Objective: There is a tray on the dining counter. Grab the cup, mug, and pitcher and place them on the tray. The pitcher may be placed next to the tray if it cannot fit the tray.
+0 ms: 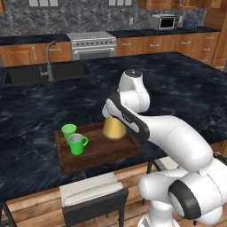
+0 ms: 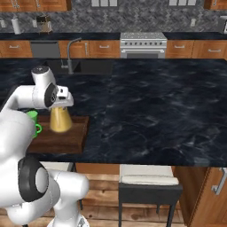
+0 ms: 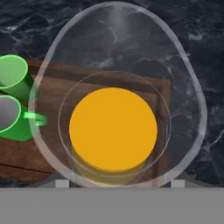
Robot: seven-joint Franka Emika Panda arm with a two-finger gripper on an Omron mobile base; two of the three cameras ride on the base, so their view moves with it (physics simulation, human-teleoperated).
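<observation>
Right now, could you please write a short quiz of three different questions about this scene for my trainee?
1. True or false: the mug stands on the tray.
2. Which thing is directly below the end effector? A) the cup B) the pitcher C) the faucet
3. Fill in: the tray lies on the dining ____.

Key: 1 true; 2 B; 3 counter.

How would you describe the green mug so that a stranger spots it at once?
Find the black counter, then the brown tray near its edge. The mug stands at the tray's left end; unlike the plain green cup behind it, it has a handle.
</observation>
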